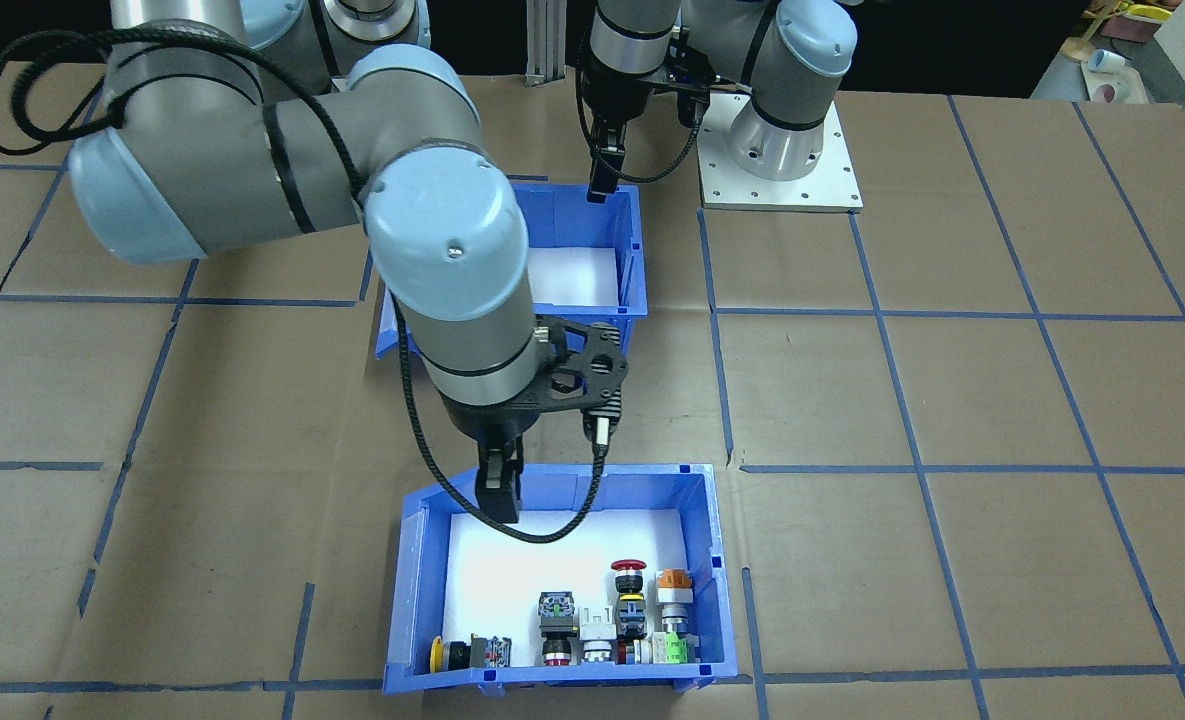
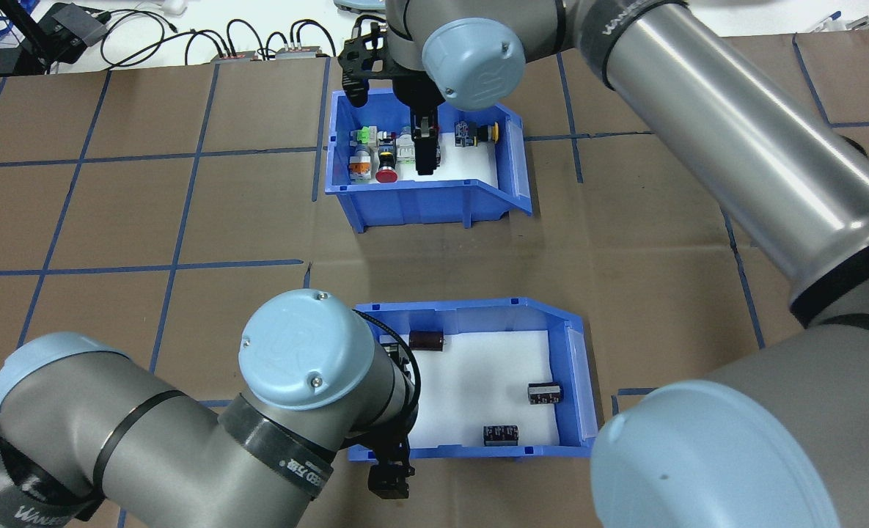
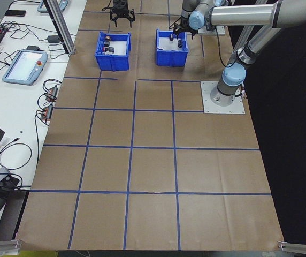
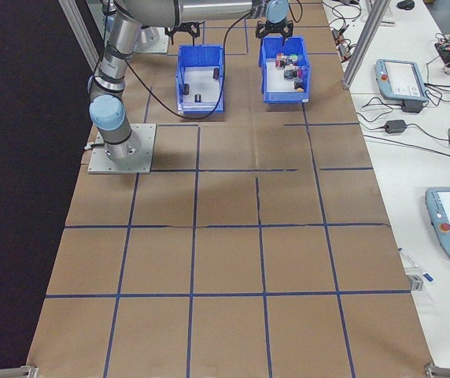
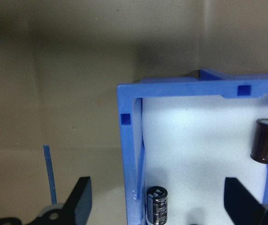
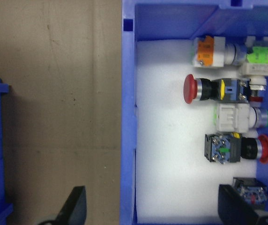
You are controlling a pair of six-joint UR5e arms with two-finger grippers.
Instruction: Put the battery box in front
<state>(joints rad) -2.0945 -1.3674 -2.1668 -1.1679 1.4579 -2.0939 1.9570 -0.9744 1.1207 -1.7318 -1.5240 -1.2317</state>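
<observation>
Battery box (image 2: 478, 378): blue bin with white foam lining, recorded near the robot's edge of the brown-papered table (image 2: 111, 220) in the overhead view, sloped cut-away side at 3 o'clock. Three dark batteries (image 2: 544, 394) were counted inside, at about 10, 3 and 5 o'clock of the lining; a fourth was possibly hidden under the left arm's wrist. In the front-facing view most of this bin was covered by the right arm's elbow, and no batteries could be made out there.

Left gripper (image 5: 157, 206): spread wide, above the box's wall, both fingers higher than its rim, the wall not pinched. The fingertips showed in the lower corners of the wrist view.

Switch bin (image 2: 427, 169): a like blue bin holding coloured push-button switches (image 6: 227, 117), set at 12 o'clock from the battery box, well apart, on the far side of the table.

Right gripper (image 6: 148, 211): spread wide above that bin's wall, both fingers higher than its rim, without contact seen. Its tips likewise showed in the wrist view.
</observation>
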